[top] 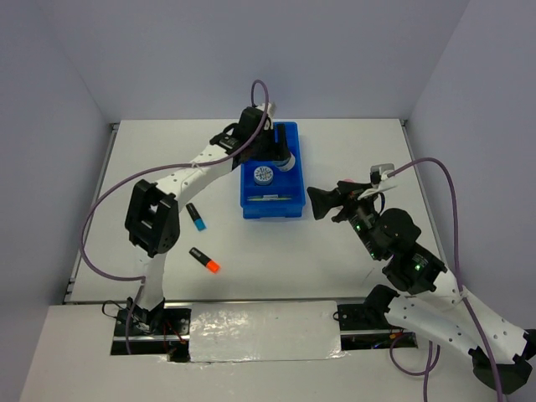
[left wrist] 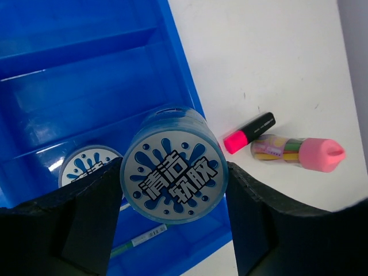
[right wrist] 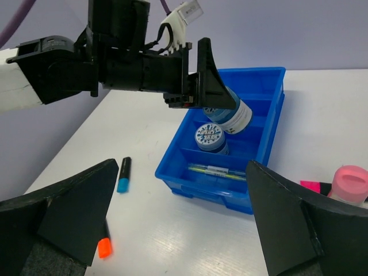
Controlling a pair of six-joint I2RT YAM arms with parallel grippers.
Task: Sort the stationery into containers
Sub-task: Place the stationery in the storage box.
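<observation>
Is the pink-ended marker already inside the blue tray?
No, the pink-ended marker lies on the white table outside the blue tray, beside the pink-capped cylinder.

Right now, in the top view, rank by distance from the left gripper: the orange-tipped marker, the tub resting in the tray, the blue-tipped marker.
1. Tub, inside the tray.
2. Blue-tipped marker, left of the tray.
3. Orange-tipped marker, below that, toward the near edge.
</observation>
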